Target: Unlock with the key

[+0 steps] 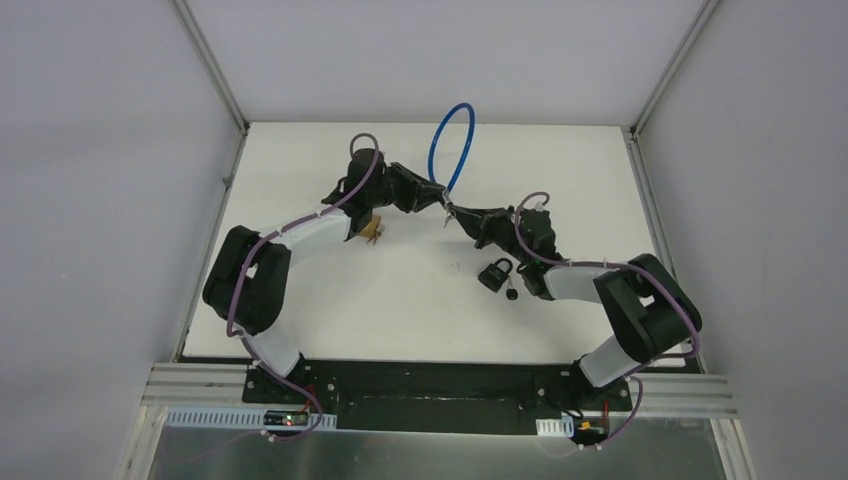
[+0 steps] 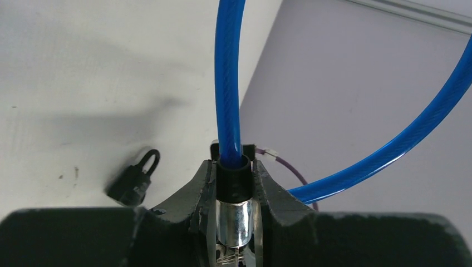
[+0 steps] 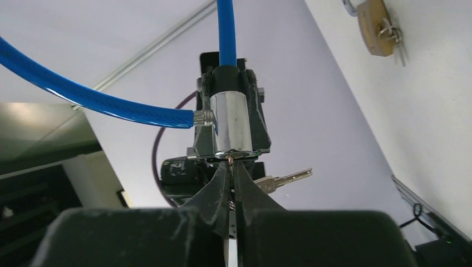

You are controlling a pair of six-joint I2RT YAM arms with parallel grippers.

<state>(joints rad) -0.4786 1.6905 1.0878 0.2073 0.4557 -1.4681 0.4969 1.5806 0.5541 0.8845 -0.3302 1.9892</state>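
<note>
Key (image 3: 232,158): 1, gripped by right jaws | cable lock (image 3: 228,119): 1, gripped by left jaws | padlocks (image 1: 495,273): 2

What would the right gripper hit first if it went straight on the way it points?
The chrome lock cylinder, right ahead of the right gripper, whose pinched key seems already in it.

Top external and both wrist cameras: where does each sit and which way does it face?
Top external: above and behind the bases, looking down at the table; both arms show whole.
Left wrist: on the left gripper, looking along its fingers at the cable lock they clamp.
Right wrist: on the right gripper, looking along its fingers at the key they pinch.
Shared: all three show the cable lock; top and left wrist, the black padlock.
</note>
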